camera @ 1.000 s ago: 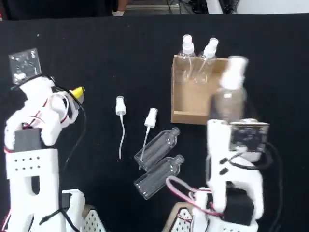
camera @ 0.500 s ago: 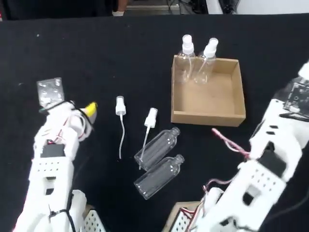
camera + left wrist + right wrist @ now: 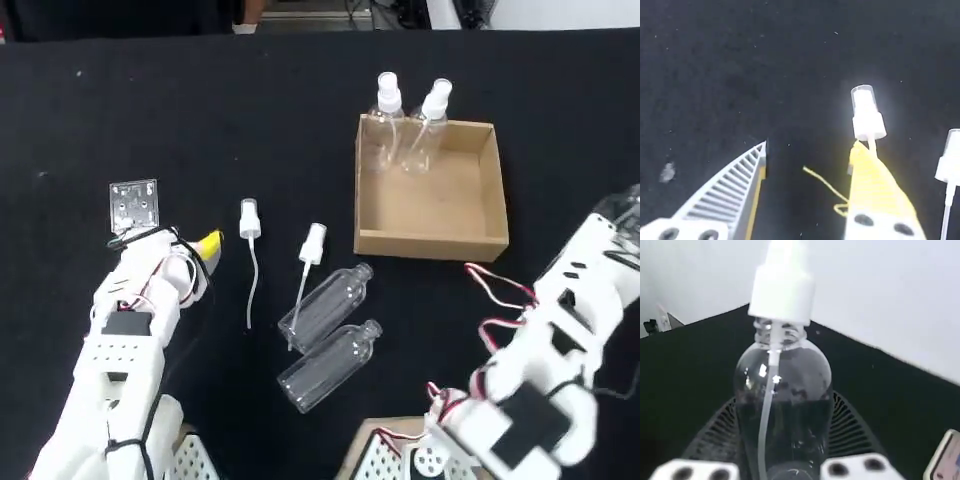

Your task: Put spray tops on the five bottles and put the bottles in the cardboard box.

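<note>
Two clear bottles with white spray tops stand against the far wall of the cardboard box. Two uncapped bottles lie in front of the box. Two loose spray tops with dip tubes lie to their left. My left gripper is open, its yellow finger tip just short of the nearer spray top. My right gripper is shut on a capped bottle, held up off the table's right side.
The right arm leans out to the right edge of the table, with loose red and white wires beside it. A second spray top lies past the yellow finger. The box floor is bare in front of the two standing bottles.
The right arm swung from above the box out to the table's right edge with the capped bottle. The left arm moved right, toward the loose spray tops.
</note>
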Available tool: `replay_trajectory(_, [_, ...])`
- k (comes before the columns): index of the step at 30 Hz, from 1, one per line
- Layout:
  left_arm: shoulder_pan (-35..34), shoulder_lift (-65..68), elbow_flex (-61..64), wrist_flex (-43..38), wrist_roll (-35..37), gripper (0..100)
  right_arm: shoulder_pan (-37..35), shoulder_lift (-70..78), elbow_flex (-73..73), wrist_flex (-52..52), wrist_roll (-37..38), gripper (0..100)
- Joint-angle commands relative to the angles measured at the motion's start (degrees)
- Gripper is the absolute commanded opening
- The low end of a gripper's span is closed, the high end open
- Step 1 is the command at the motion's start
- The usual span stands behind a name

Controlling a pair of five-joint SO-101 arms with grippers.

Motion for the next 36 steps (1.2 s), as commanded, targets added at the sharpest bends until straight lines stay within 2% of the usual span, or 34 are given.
replay_trajectory(1, [0.9,-0.4,0.0,-1.0,0.0,26,1.7,5.3,-5.6,-5.4,-1.7,1.1])
replay_trajectory(4, [0.9,-0.4,0.1,-1.0,0.0,26,2.9,11.2,-7.6,-9.5,-1.8,1.1])
replay_trajectory(12, [0.9,-0.4,0.1,-1.0,0.0,26,4.7,28.9,-13.9,-31.0,-1.5,1.1])
replay_trajectory(15, [0.9,-0.4,0.1,-1.0,0.0,26,4.7,34.2,-15.2,-35.9,-1.4,1.1])
replay_trajectory(24, [0.9,-0.4,0.2,-1.0,0.0,26,5.5,45.4,-23.4,-37.3,-1.4,1.2])
replay_trajectory(36, [0.9,-0.4,0.2,-1.0,-0.1,26,5.7,50.4,-24.7,-37.4,-1.4,1.2])
